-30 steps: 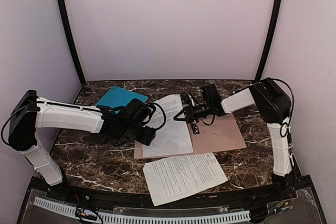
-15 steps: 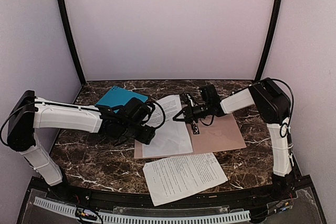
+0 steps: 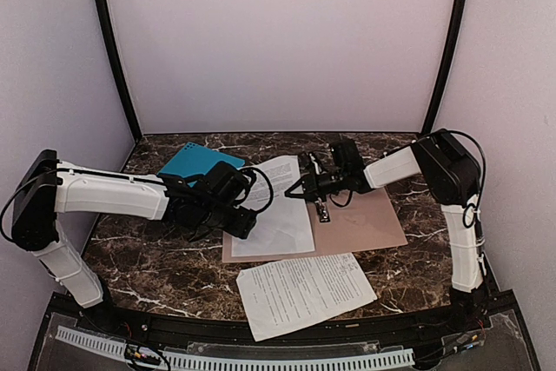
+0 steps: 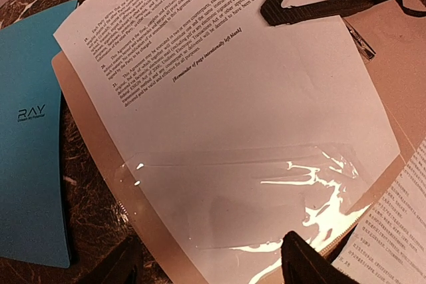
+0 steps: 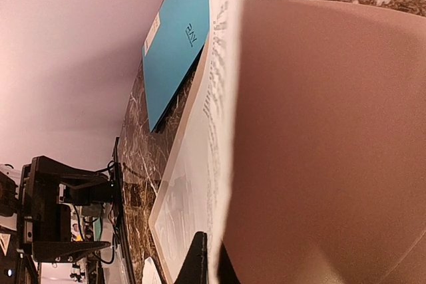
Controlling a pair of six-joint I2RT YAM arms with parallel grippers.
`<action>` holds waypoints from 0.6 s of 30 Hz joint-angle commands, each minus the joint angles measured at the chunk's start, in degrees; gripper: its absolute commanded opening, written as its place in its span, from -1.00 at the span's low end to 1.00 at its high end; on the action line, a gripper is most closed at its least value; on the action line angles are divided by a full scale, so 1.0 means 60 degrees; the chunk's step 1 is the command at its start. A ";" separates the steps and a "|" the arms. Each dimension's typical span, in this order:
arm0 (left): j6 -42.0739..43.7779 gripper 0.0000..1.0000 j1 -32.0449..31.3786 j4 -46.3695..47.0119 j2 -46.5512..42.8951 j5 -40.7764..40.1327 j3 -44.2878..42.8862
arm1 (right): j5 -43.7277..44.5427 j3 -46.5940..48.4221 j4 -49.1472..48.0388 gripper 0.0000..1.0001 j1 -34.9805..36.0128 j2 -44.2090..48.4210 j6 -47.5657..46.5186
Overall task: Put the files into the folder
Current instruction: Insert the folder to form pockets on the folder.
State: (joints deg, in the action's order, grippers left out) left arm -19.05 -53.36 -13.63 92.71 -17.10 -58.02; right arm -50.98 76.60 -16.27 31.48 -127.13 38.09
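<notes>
Where the overhead camera looks down on the marble table [image 3: 148, 267], the folder [image 3: 369, 223] lies spread flat in the middle, its right half bare beside the metal clip [image 3: 323, 210] at the fold. A sheet [image 3: 274, 215] lies askew on the left half, its far end jutting past the folder's far edge toward the teal folder [image 3: 195, 162]. The left gripper [image 3: 239, 221] sits over that sheet's left edge, and the right gripper [image 3: 297, 190] reaches its far right edge. A second sheet [image 3: 304, 288] lies near the table's front, its far edge meeting the folder's near edge. Marble shows to the right of the folder and at the front left under the left arm. In the left wrist view, the left gripper's jaws stand wide apart over the sheet's blank near part, where a clear film [image 4: 253, 191] glints. A strip of tan folder [image 4: 80, 111] borders the sheet on the left, with the teal folder just beyond. In the right wrist view, the sheet's edge [image 5: 219, 98] rises off the folder [image 5: 319, 131] and runs into the right gripper's tightly pinched fingertips, which hold it.
</notes>
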 commanded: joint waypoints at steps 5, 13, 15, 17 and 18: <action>0.0080 0.43 -0.0019 -0.0337 -0.0396 -0.0111 0.0113 | -0.0207 0.0487 0.0075 -1.00 0.0348 -0.0588 -0.0168; 0.0069 0.45 -0.0026 -0.0362 -0.0436 -0.0193 0.0105 | -0.0204 0.0453 0.0063 -1.00 0.0407 -0.0579 -0.0178; 0.0062 0.46 -0.0020 -0.0354 -0.0436 -0.0196 0.0106 | -0.0189 0.0492 0.0110 -1.00 0.0406 -0.0579 -0.0206; 0.0048 0.47 -0.0026 -0.0338 -0.0424 -0.0196 0.0105 | -0.0173 0.0465 0.0051 -1.00 0.0414 -0.0568 -0.0160; 0.0049 0.47 -0.0026 -0.0337 -0.0430 -0.0189 0.0105 | -0.0120 0.0410 -0.0032 -1.00 0.0421 -0.0527 -0.0108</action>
State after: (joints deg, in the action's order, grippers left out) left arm -19.07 -53.36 -13.65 92.62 -17.52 -58.02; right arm -51.62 78.52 -16.03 33.34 -130.19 37.80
